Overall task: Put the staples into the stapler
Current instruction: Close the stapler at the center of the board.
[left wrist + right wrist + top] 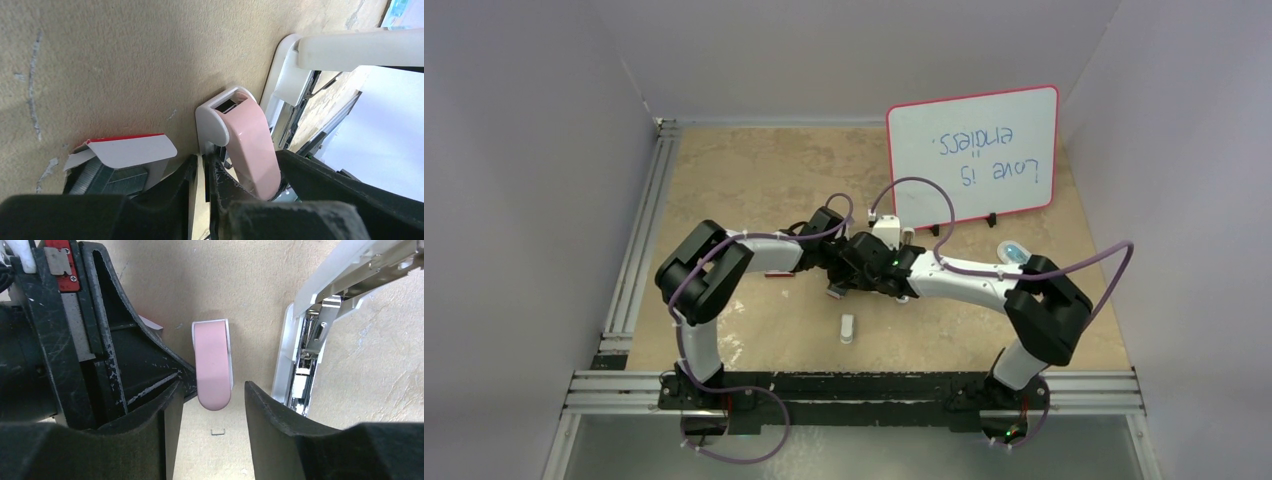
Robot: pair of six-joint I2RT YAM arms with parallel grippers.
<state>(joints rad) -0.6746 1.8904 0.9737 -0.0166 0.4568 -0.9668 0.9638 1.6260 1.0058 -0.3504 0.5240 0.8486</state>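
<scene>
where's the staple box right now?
Left wrist view, lower left: the red-and-white staple box sits open on the table, grey staples showing inside, left of the pink mini stapler.

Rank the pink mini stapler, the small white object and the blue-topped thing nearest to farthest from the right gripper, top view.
1. Pink mini stapler, at the right gripper's fingertips.
2. Small white object, nearer the bases.
3. Blue-topped thing, far right beside the right arm.
</scene>
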